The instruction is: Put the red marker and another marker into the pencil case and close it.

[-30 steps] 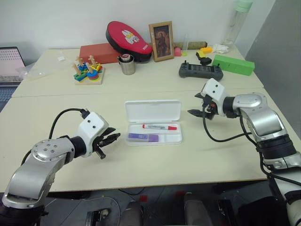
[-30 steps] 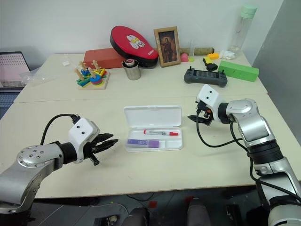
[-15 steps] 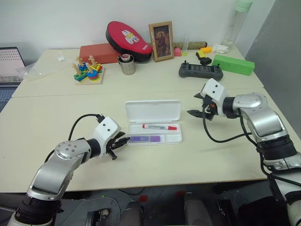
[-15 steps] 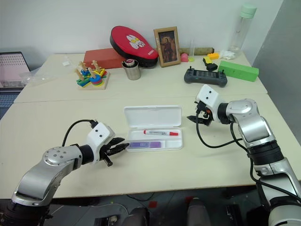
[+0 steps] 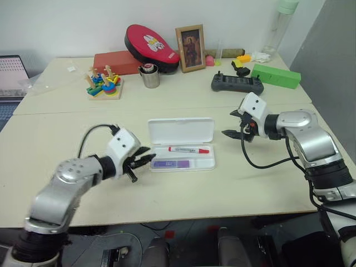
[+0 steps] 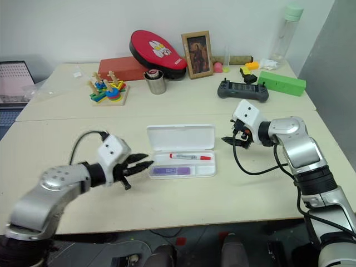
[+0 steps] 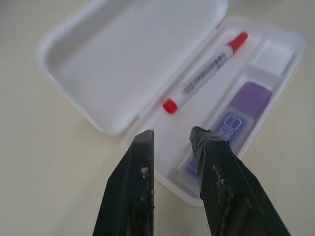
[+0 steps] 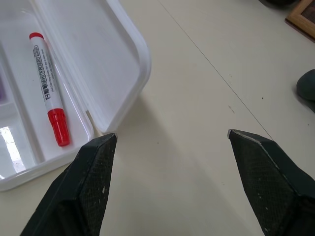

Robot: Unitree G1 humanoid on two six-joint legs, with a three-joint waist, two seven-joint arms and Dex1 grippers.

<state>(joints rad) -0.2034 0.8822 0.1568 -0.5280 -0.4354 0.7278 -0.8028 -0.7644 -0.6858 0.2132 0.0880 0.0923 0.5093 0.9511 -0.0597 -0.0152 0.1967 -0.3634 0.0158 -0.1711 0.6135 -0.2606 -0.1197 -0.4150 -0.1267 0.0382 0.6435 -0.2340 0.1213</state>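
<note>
Our left gripper [image 5: 146,159], slightly open and empty, sits just beside the pencil case [image 5: 181,132] at its left end. Inside the tray lie the red marker [image 5: 189,149] and another marker [image 5: 169,163], so we judge only closing remains. Our right gripper [image 5: 230,123], spread wide and empty, hovers off the case's right end. The lid lies flat open behind the tray, with bare table [image 5: 183,189] around.

Looked like a lab or office test room, pale tables [image 5: 67,139] pushed together, plain white wall, laptop [image 5: 11,75] at edge, handheld controller [image 5: 237,83], toys and props lined along the back
</note>
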